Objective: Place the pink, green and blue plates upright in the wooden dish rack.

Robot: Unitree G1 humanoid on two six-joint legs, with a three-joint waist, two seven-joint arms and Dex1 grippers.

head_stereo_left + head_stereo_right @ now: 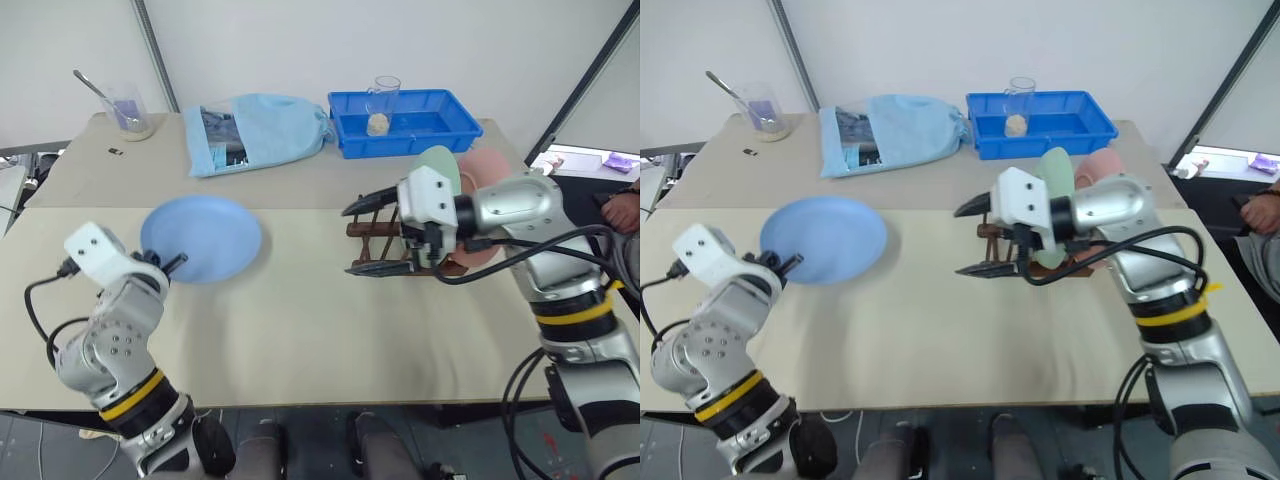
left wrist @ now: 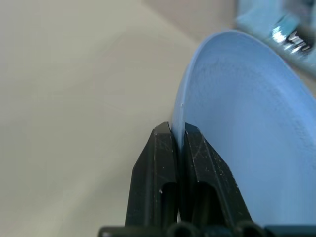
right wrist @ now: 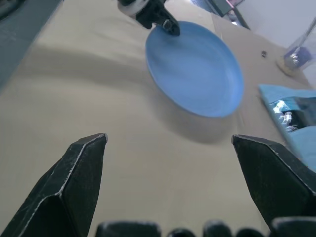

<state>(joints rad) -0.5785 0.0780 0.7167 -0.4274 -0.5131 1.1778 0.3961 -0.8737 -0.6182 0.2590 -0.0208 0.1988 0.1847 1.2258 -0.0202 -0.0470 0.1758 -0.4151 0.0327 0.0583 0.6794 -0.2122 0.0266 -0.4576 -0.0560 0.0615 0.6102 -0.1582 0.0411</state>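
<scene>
My left gripper (image 1: 172,265) is shut on the near rim of the light blue plate (image 1: 205,238), and its fingers (image 2: 160,163) pinch that edge. The plate (image 3: 197,69) hangs tilted a little above the table over its shadow. The dark wooden dish rack (image 1: 368,238) sits right of centre. In it the mint green plate (image 1: 440,166) and the pink plate (image 1: 488,166) stand upright, partly hidden by my right arm. In front of the rack, my right gripper (image 1: 352,240) points left toward the blue plate, open and empty.
At the back stand a bright blue tray (image 1: 440,128) holding a glass cup (image 1: 383,100), a light blue bag (image 1: 262,130) and a beaker with a spoon (image 1: 130,115). A person's hand (image 1: 625,210) shows at the right edge. The beige table (image 1: 300,340) lies bare between my arms.
</scene>
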